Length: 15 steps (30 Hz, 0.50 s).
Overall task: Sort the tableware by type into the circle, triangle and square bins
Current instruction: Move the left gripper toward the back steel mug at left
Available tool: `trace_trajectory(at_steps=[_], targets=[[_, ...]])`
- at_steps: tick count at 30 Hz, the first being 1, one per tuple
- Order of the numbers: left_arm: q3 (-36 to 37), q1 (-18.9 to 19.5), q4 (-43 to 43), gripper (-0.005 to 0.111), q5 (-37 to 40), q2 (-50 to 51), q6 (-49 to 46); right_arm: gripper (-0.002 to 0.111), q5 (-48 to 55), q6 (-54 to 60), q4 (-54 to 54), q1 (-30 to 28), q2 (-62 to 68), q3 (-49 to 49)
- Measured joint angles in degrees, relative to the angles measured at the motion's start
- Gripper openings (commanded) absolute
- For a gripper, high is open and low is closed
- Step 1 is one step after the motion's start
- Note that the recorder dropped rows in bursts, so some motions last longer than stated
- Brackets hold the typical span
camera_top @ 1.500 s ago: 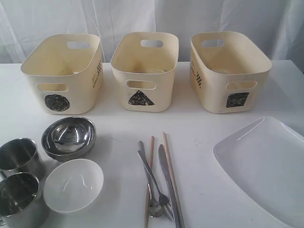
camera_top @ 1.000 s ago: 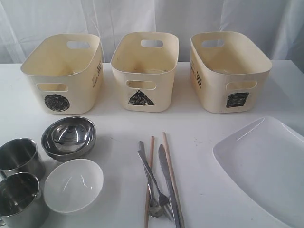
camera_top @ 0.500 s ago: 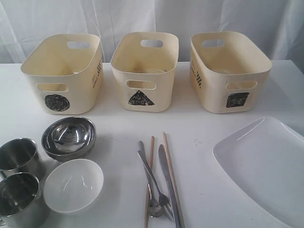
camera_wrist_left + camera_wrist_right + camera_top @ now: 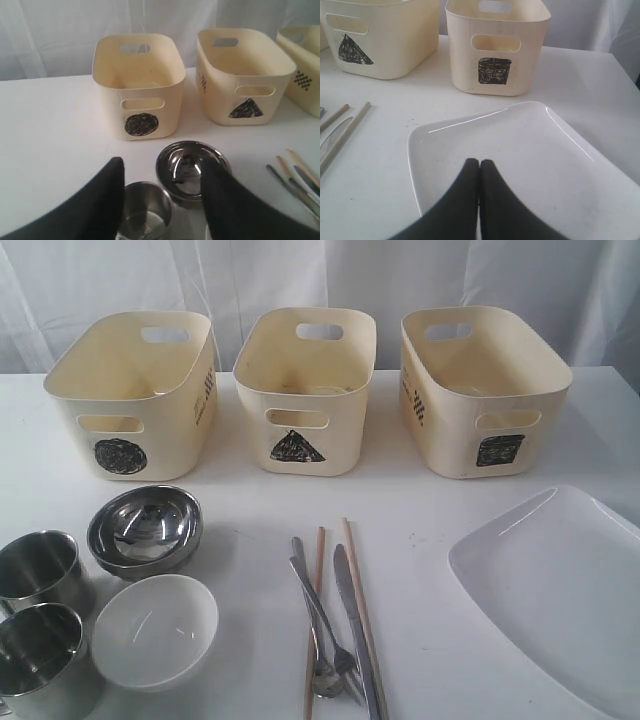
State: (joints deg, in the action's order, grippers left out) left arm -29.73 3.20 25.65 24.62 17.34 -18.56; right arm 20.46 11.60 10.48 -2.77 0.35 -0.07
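- Standing in a row at the back of the table (image 4: 430,505) are the circle bin (image 4: 170,440), triangle bin (image 4: 345,440) and square bin (image 4: 445,435), all upright. The inner walls that show are bare, and the front walls hide most of the floors.
- The steel bowls (image 4: 145,530) sit in front of the circle bin, the smaller nested inside the larger.
- Two mugs (image 4: 40,570) stand at the table's left edge, one behind the other, with only steel showing inside.
- The white bowl (image 4: 155,630) sits just right of the nearer mug.
- The fork (image 4: 343,658), spoon (image 4: 324,680), knife (image 4: 352,620) and chopsticks (image 4: 357,590) lie bunched on the table in front of the triangle bin.
- The plate (image 4: 560,590) lies in front of the square bin, its surface bare.
- The left gripper (image 4: 164,164) hangs above a mug and the steel bowls, jaws wide apart, gripping nothing.
- The right gripper (image 4: 479,162) hangs over the plate, jaws pressed together on nothing.
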Motion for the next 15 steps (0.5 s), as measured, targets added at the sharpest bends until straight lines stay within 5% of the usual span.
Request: trace_trajectory(at_steps=[15], targets=[[-9.29, 0.00, -11.04, 0.064, 0.40, 30.96, 0.26, 0.000, 0.00, 0.00, 0.00, 0.00, 0.00, 0.00]])
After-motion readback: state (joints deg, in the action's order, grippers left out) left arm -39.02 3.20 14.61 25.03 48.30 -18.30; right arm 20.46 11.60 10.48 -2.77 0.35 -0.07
